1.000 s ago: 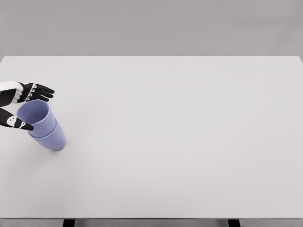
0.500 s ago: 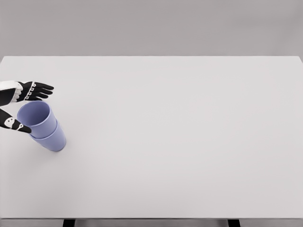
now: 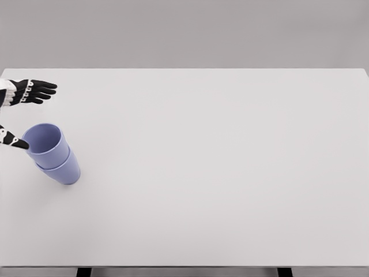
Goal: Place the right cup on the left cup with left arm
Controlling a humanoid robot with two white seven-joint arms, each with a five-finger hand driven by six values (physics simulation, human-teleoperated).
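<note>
- Two lavender cups sit nested on the white table [image 3: 219, 173], near its left edge and a little toward the front.
- The top cup [image 3: 45, 144] rests inside the bottom cup [image 3: 62, 168]; both tip up and to the left, so the top cup's open mouth faces the viewer.
- Most of the bottom cup is hidden by the top cup; only its rim band and lower wall show.
- How deep the top cup sits cannot be made out, since that part lies inside the other.
- The left hand [image 3: 20, 112] comes in from the left edge, just beside the cups, and is cut off by the frame, so the palm and wrist are largely out of view.
- Its black fingers [image 3: 36, 91] stretch flat to the right, behind the cups and clear of them.
- Its thumb [image 3: 12, 141] pokes in lower down, the tip right at the top cup's left rim; I cannot tell whether it touches.
- The hand is spread wide, the fingers and thumb far apart, and it grips nothing.
- The stacked cups stand on their own.
- Two dark table legs [image 3: 84, 271] peek out under the front edge, cut off by the bottom of the frame.
</note>
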